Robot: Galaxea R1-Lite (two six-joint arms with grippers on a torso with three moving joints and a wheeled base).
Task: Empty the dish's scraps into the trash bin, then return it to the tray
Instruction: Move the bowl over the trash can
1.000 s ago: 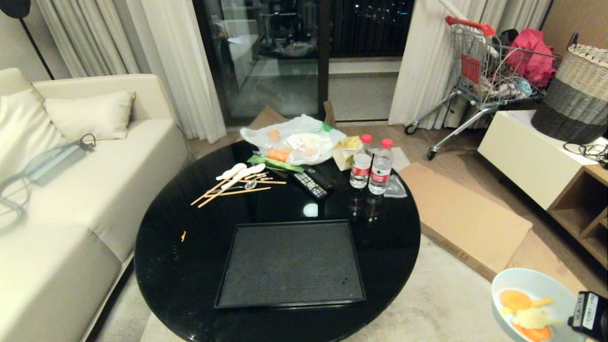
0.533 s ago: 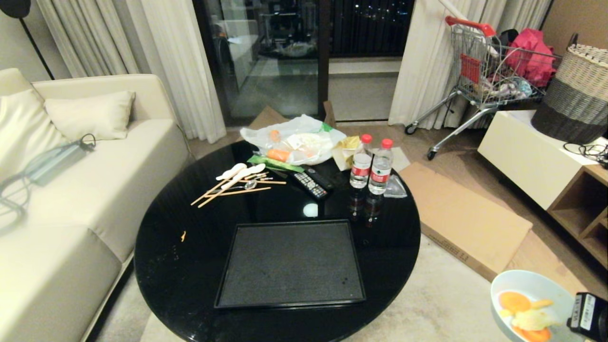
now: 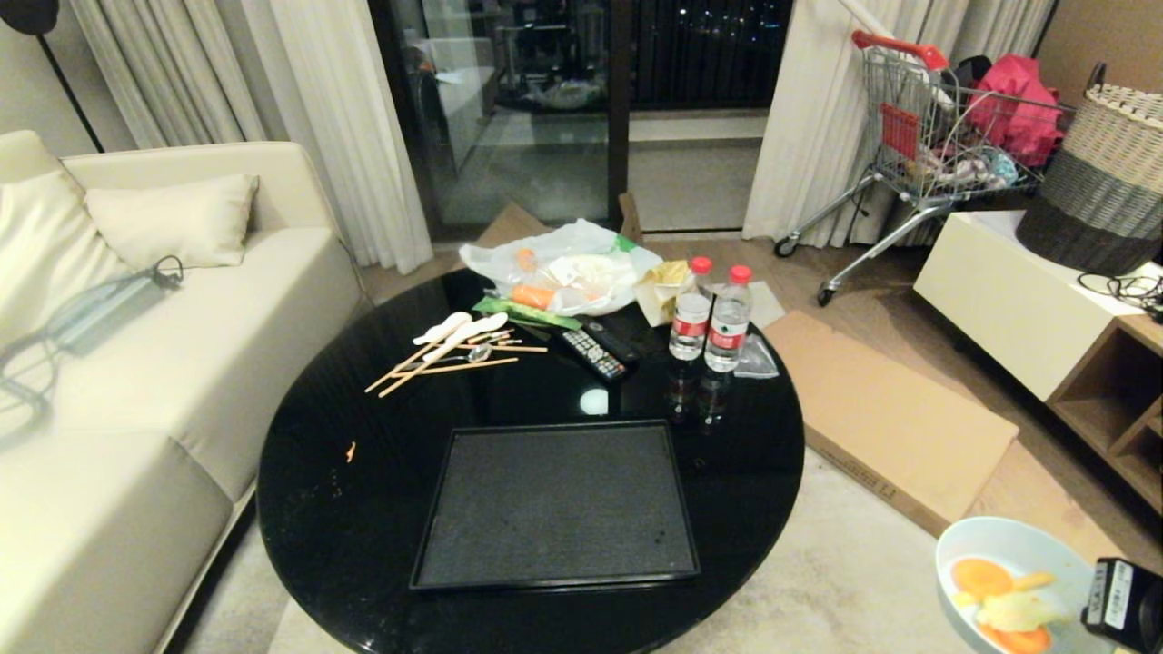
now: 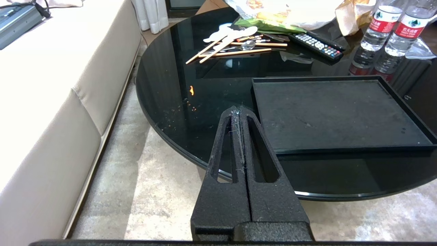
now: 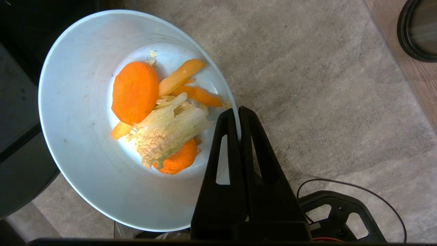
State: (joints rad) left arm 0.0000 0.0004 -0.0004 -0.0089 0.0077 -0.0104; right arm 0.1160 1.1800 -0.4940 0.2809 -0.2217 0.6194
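My right gripper [image 5: 238, 112] is shut on the rim of the dish [image 5: 78, 136], a pale round bowl, and holds it over the grey carpet. The scraps [image 5: 157, 116], orange slices and a pale leafy bit, lie in its bottom. The head view has the dish [image 3: 1008, 545], the scraps [image 3: 999, 599] and the right gripper [image 3: 1095, 610] at the bottom right corner, off the table. An arc of a round black-rimmed thing, likely the trash bin [image 5: 418, 32], shows at the edge of the right wrist view. The black tray [image 3: 554, 509] lies bare on the table. My left gripper [image 4: 239, 110] hangs shut and holds nothing by the tray [image 4: 334, 112].
The round black glass table [image 3: 363, 509] carries two water bottles [image 3: 709, 318], a remote [image 3: 595, 352], chopsticks [image 3: 454, 359] and a plastic bag [image 3: 563, 268]. A sofa [image 3: 136, 363] stands left; flat cardboard [image 3: 890, 427], a white cabinet [image 3: 1008, 300] and a woven basket [image 3: 1104, 182] are right.
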